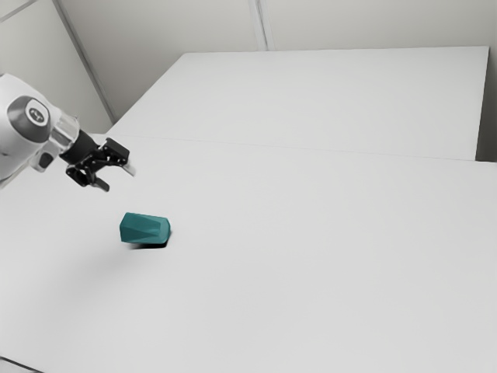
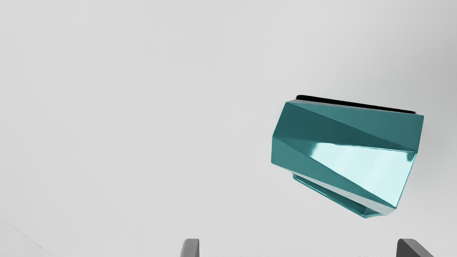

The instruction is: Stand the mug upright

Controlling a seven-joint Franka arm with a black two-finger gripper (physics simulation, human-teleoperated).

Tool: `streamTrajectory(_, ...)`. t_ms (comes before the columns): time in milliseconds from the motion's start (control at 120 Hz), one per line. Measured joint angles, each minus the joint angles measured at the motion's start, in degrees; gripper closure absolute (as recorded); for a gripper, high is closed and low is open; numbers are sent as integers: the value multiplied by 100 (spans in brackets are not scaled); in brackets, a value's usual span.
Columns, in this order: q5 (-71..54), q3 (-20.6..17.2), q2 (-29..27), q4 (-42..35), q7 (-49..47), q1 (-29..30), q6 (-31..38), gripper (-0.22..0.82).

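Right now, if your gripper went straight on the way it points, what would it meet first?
Probably the white tabletop, but the tipped teal mug lies so near that line that my gripper might clip it first; depth is unclear here.

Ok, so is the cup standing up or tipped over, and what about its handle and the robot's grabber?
Mug: tipped over, lying on its side, not held.
Handle: sticking out from the mug's side, on the side toward the fingertips in the wrist view.
Gripper: open, empty, raised off the table.
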State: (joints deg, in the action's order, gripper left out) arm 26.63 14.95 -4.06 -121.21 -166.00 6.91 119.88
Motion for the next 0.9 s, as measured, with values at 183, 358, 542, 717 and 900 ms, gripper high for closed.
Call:
streamTrajectory(183, 111, 8, 227, -62, 0, -26, 247, 0)
streamTrajectory(358, -109, 9, 198, -285, 0, 124, 263, 0)
streamTrajectory(542, -187, 9, 347, -324, 0, 695, 40, 0)
streamTrajectory(717, -205, -6, 698, -137, 0, 1293, -200, 0)
streamTrajectory(900, -327, -144, 983, 177, 0, 1001, -292, 0)
